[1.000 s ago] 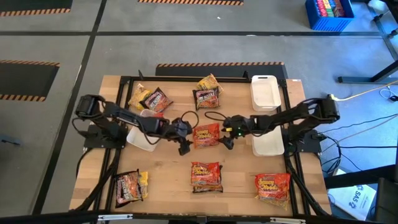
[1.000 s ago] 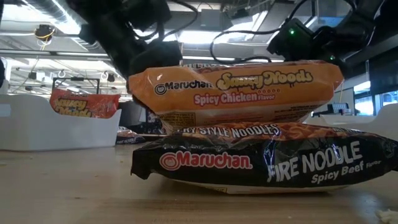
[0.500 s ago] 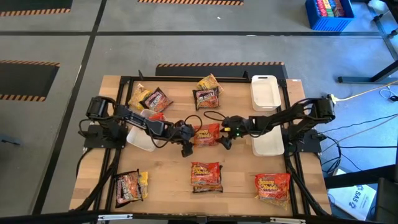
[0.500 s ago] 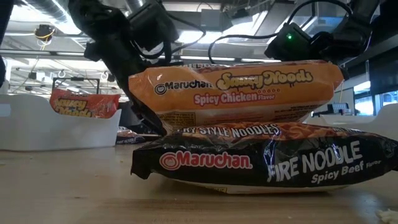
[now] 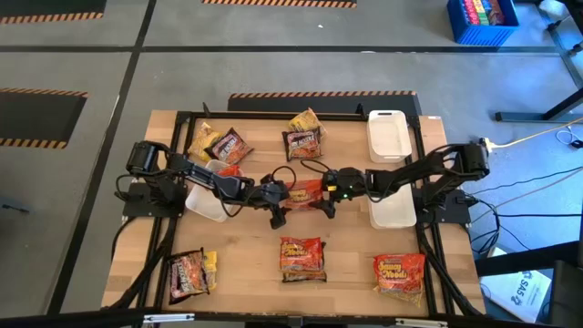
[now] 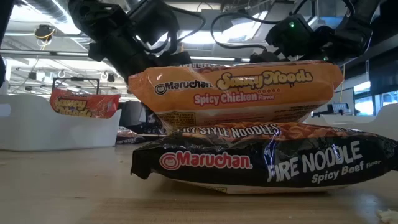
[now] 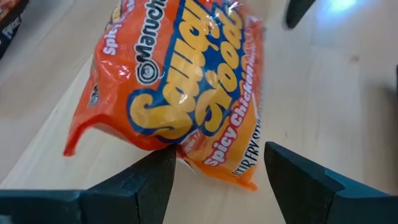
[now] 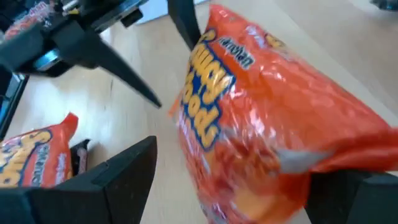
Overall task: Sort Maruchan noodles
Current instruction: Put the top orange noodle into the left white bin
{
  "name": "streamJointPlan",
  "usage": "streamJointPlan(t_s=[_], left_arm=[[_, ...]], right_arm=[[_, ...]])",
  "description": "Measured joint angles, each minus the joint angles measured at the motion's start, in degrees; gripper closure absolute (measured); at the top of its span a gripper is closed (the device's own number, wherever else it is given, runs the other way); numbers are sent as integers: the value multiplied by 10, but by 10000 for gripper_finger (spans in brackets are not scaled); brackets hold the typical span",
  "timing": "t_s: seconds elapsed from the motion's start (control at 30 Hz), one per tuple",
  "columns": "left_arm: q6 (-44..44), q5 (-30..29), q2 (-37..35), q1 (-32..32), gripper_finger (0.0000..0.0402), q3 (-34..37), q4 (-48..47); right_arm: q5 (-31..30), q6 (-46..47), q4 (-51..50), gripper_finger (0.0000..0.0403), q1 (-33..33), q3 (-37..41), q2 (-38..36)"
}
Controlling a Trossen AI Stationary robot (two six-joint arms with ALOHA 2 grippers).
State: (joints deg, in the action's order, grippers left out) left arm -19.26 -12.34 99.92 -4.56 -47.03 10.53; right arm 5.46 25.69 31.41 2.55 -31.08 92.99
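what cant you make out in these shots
- High view: the print on the centre orange packet is too small to read; both grippers crowd it.
- Low view: the stacked packets hide the table behind them.
- Right wrist view: the packet is blurred, so contact with the right gripper is unclear.

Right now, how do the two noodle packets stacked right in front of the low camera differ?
The top packet is orange, labelled Saucy Noods Spicy Chicken; the bottom packet is black, labelled Fire Noodle Spicy Beef. The orange one rests on other packets, while the black one lies on the wooden table. Both carry the Maruchan logo and lie flat.
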Motion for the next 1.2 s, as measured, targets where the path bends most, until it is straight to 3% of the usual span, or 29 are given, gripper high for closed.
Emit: streamJointPlan(t_s=[0.3, 0.53, 0.83, 1.2], left_arm=[[18, 4, 0, -1, 163, 1, 30], [29, -2, -10, -1, 163, 1, 15], [21, -4, -95, -9, 163, -1, -51], [47, 3, -163, -8, 163, -1, -57]], right_arm=[[13, -30, 66, 97, 0, 1, 38], [17, -52, 62, 197, -7, 1, 38], [10, -101, 72, 311, -17, -1, 37], [-12, -159, 95, 315, -41, -6, 37]])
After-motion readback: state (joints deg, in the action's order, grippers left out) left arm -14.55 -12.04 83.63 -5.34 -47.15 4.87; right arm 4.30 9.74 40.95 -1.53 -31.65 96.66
